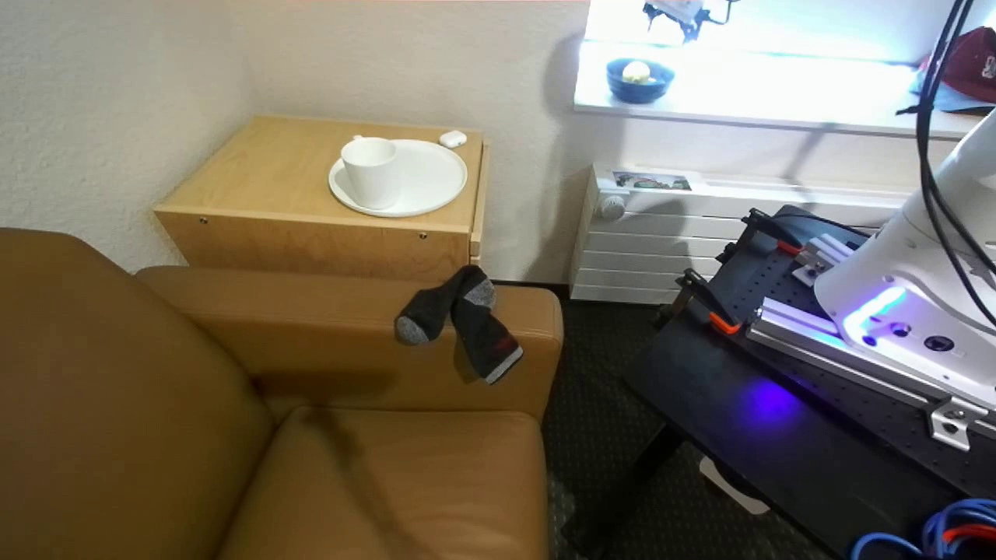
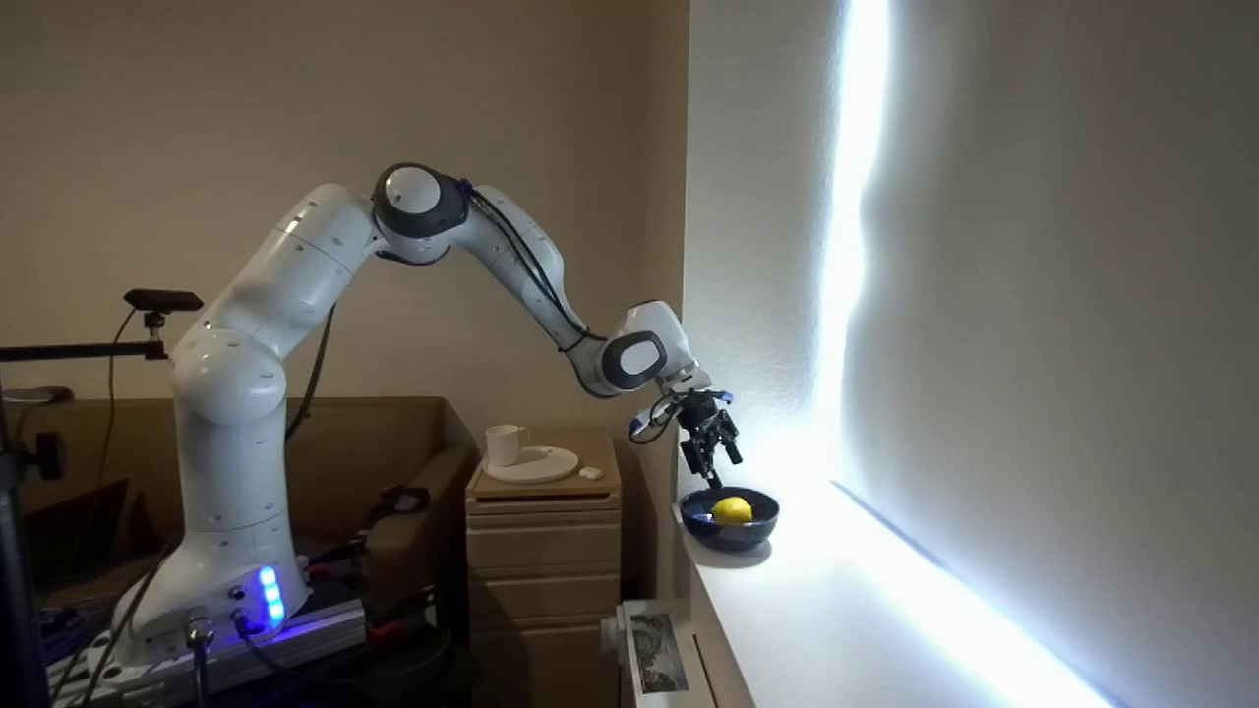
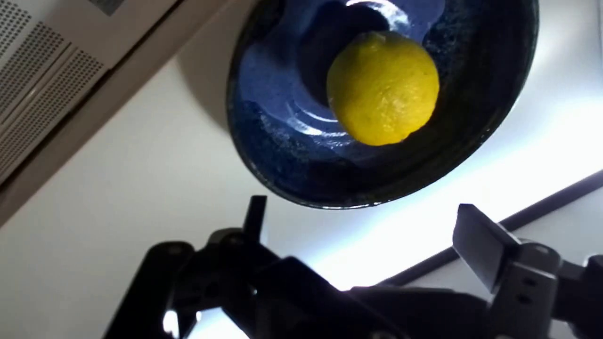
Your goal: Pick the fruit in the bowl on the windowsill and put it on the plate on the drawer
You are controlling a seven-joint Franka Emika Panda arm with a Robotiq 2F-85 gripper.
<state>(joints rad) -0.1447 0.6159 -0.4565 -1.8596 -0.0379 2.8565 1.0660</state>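
The yellow fruit [image 1: 636, 72] [image 2: 732, 510] [image 3: 384, 89] lies inside the blue bowl [image 1: 638, 91] [image 2: 728, 537] [image 3: 282, 146]. The bowl stands at one end of the white windowsill [image 1: 747, 93] [image 2: 816, 610] [image 3: 155, 160]. My gripper [image 2: 722, 466] [image 3: 362, 207] is open and empty, above the bowl and apart from the fruit. In the wrist view its fingertips lie just below the bowl's rim. In an exterior view only part of the gripper [image 1: 691, 27] shows at the top edge. The white plate [image 1: 432, 175] [image 2: 531, 470] sits on the wooden drawer [image 1: 257, 167] [image 2: 543, 551].
A white cup [image 1: 372, 175] [image 2: 504, 445] stands on the plate. A small white case [image 1: 453, 139] [image 2: 590, 473] lies beside it. A radiator [image 1: 661, 233] is below the sill. A red cap [image 1: 969, 70] lies farther along the sill. Dark socks [image 1: 467, 319] lie on the sofa arm.
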